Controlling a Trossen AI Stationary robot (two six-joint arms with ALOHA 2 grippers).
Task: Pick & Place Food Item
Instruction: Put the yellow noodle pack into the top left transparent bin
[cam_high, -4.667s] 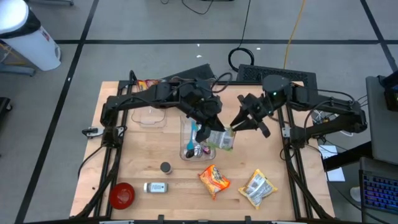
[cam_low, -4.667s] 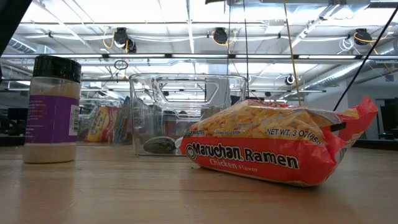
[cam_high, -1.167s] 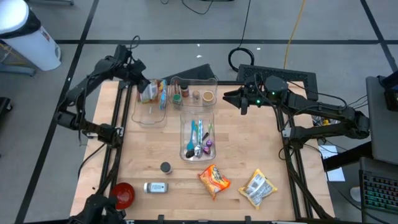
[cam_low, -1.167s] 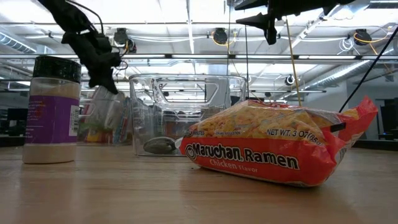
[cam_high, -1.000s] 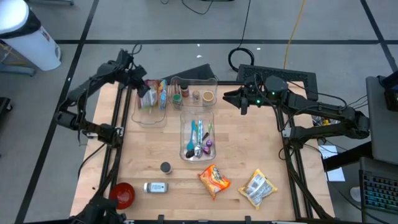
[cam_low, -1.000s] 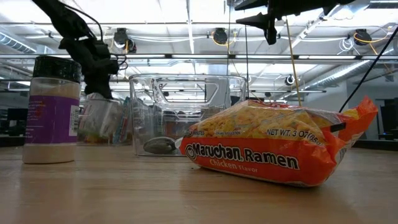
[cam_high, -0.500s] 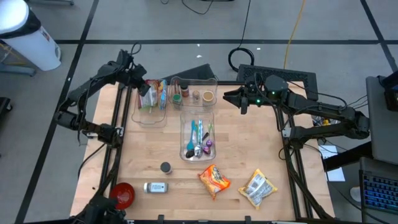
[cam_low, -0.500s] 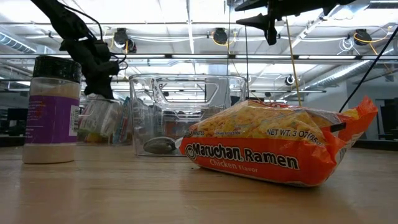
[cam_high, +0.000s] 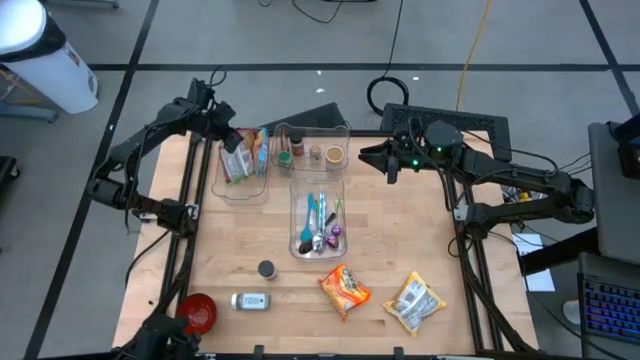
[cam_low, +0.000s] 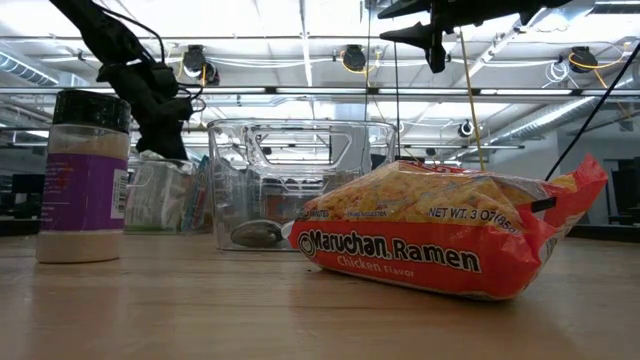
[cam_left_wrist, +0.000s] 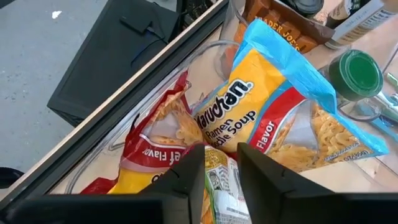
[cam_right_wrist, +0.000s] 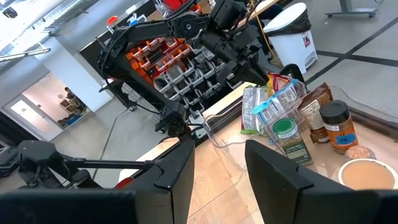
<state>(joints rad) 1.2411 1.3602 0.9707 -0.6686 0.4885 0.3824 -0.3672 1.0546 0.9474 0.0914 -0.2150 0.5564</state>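
A silver-and-green food packet stands in the clear bin at the table's far left. It leans against a blue-and-yellow ramen packet and a red one. My left gripper hovers just over the packet's top, open, one finger on either side of it. In the low view the packet stands upright below the gripper. My right gripper waits raised and level at the far right, open, with nothing between its fingers. My left gripper has the packet's top edge between its open fingers, which slant down from the table's far left. I cannot tell whether they touch it. The packet stands on its lower end inside the bin.
A clear bin with jars stands at the far middle, and a bin of utensils in front of it. Near the front lie an orange ramen packet, a pasta bag, a spice jar and a red bowl.
The packet hung tilted below my left gripper. It now sits a little lower and more upright in the bin. The left gripper has stayed above the bin, and the right arm has kept still.
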